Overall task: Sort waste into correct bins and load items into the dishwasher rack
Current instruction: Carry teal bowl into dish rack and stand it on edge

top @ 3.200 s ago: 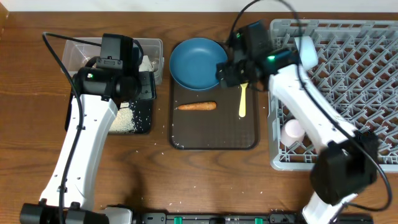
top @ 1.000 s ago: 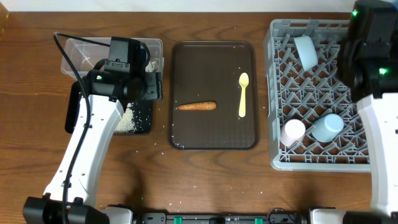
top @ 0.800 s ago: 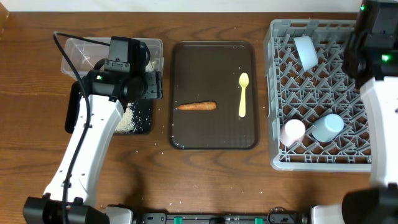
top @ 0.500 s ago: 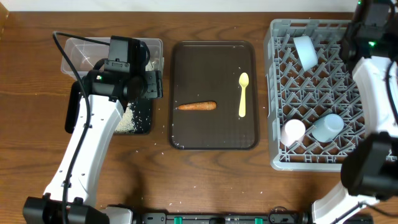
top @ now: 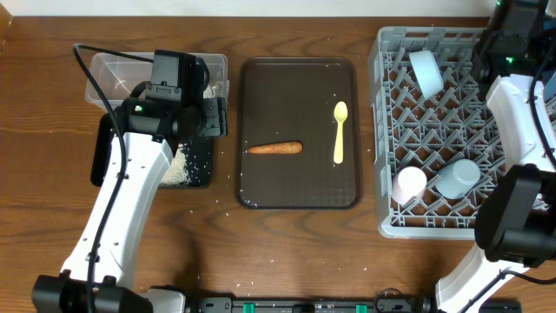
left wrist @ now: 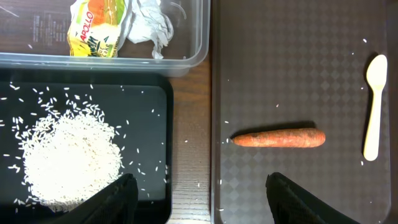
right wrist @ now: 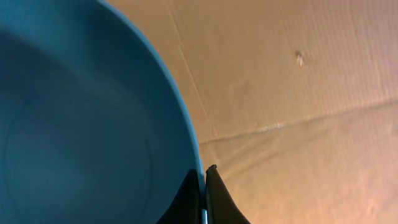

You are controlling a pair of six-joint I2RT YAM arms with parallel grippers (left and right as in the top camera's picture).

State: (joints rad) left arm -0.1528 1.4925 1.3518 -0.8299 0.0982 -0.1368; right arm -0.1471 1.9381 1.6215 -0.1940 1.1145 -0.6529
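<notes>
My right gripper (right wrist: 204,179) is shut on the rim of the large dark blue bowl (right wrist: 81,124), which fills the left of the right wrist view; in the overhead view the bowl and these jaws are hidden at the top right corner. My left gripper (left wrist: 199,205) stands open and empty over the gap between the black tray (left wrist: 155,112) and the brown tray. The rice (left wrist: 65,158) lies heaped in the black tray. In the clear tub (left wrist: 196,59) is the wrapper (left wrist: 102,18). The carrot (top: 274,148) and yellow spoon (top: 339,132) lie on the brown tray.
The grey rack (top: 395,130) at the right holds a small pale blue bowl (top: 426,71), a pink cup (top: 410,183) and a light blue cup (top: 458,178). The brown serving tray (top: 300,91) sits mid-table. Loose rice grains are scattered round the black tray.
The blue bowl has left the brown tray, gripped by my right gripper. Over the last second the right arm shifted slightly left, staying near the top right corner. The left arm stayed still.
</notes>
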